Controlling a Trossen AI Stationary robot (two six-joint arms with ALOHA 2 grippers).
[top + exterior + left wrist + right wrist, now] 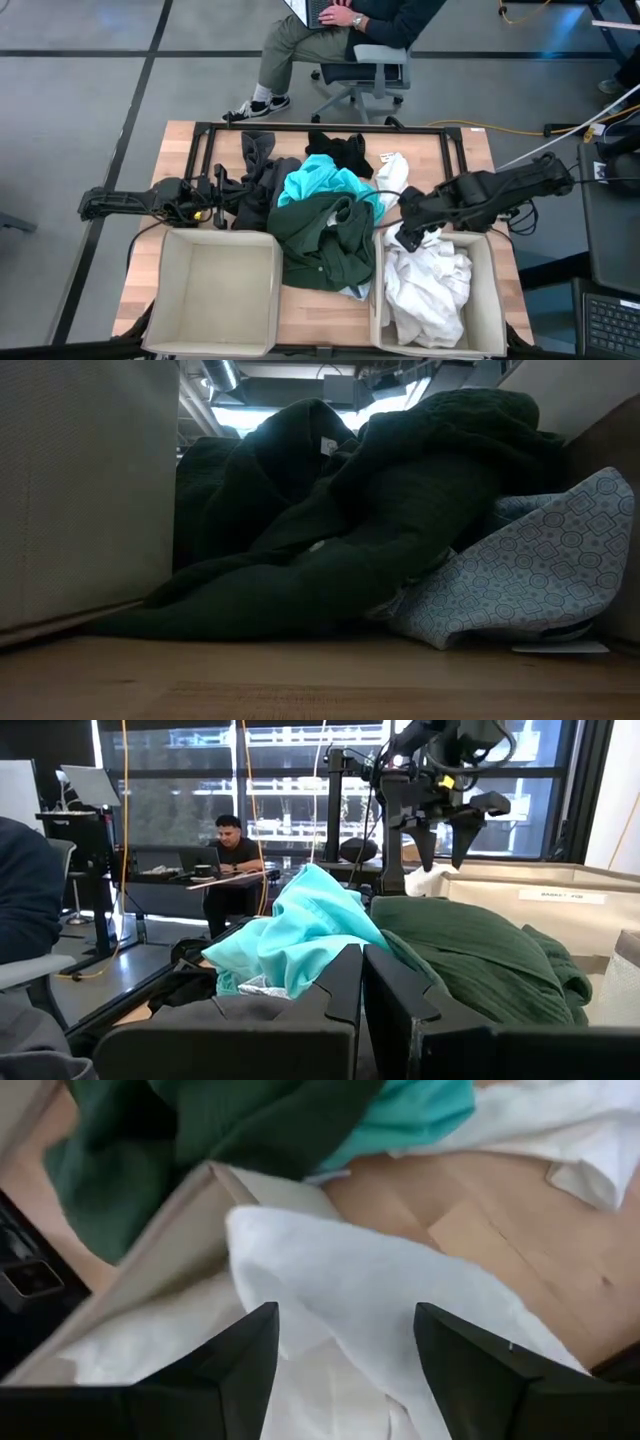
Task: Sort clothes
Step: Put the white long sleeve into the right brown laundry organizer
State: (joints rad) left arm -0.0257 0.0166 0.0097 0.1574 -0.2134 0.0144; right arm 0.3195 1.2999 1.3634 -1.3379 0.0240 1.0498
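Note:
A heap of clothes lies mid-table: a dark grey one [258,175], a black one [340,150], a turquoise one [325,185], a dark green one [325,240] and a white one [393,180]. A pale blue patterned one [540,570] peeks out from under the green. More white cloth [430,285] fills the right bin [492,300], and one fold [350,1280] drapes over its rim. My right gripper [408,235] hangs open above that bin's far left corner, nothing between its fingers [345,1370]. My left gripper [222,195] rests shut at the table's left, beside the grey garment.
The left bin [160,300] stands at the near left with bare walls showing. A black frame [320,127] runs along the table's far edge. A person sits on a chair [365,70] beyond it. Bare wood [500,1230] shows between the white garment and the right bin.

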